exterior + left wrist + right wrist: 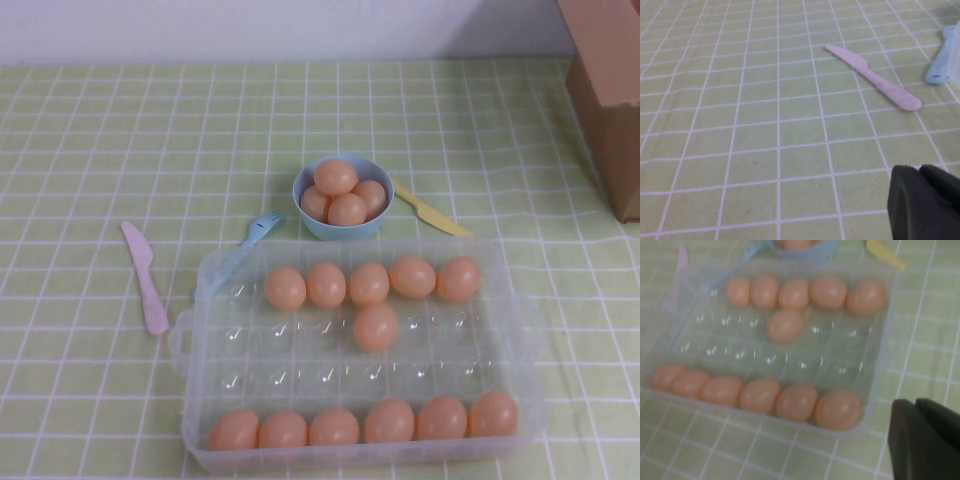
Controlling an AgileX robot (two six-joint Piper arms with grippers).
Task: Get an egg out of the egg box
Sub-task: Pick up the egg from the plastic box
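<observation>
Egg box: clear tray near the front edge of the table, near the robot. Contents: five eggs in the far row, six in the near row, one lone egg in a middle cell, right up against the far row's middle egg. That lone egg looks the easiest pick.

Beyond the box: light-blue bowl holding four eggs. Blue fork and pink knife lie to the left, yellow knife to the right of the bowl. Brown carton at far right.

Right gripper: just off the box's near right corner, above the cloth; closed. Left gripper: over bare cloth left of the box, near the pink knife; likewise closed.

Step, judged: approach, nothing grasped. Next move calls for positioning over one egg, jaws apart, straight descent, gentle grip.
</observation>
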